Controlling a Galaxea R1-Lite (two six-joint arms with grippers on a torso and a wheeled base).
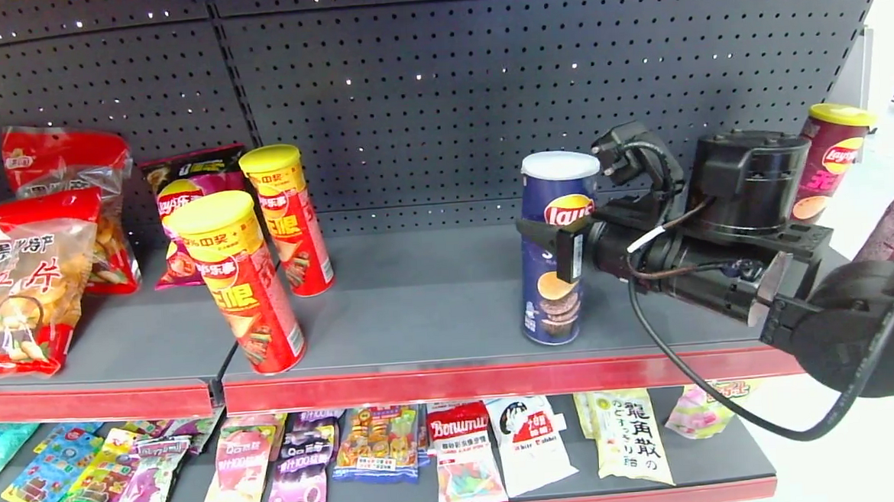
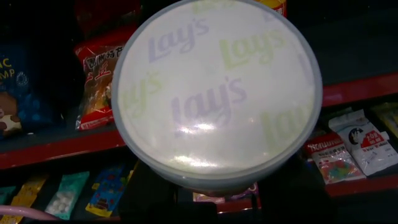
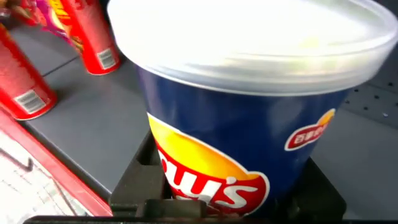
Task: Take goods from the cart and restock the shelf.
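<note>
Blue can point(image 1: 551, 307) stands upright near the front edge of the upper shelf point(image 1: 435, 313), right of centre in the head view, with its white lid on. The middle of its label is covered by the right claw point(image 1: 562, 249), which is clenched on the can from the right side. The right arm comes in from the lower right of the frame, roughly level, with the fingers closed across the can's waist. In the right wrist view the can's lower part is cut off, and dark fingers point(image 3: 138, 186) show on either side of it.

A second can point(image 2: 217, 93) faces the left wrist camera lid-first, so the pale lid hides its whole body. The left claw point(image 2: 221, 202) below it is dark and hard to make out, but its fingers flank that can and grasp it.

A red can point(image 1: 246, 284) stands at centre left of the head view and snack bags point(image 1: 28, 280) at far left. A maroon can point(image 1: 832, 158) is half hidden behind the arm at upper right. Sachets point(image 1: 457, 449) lie on the lower shelf.
</note>
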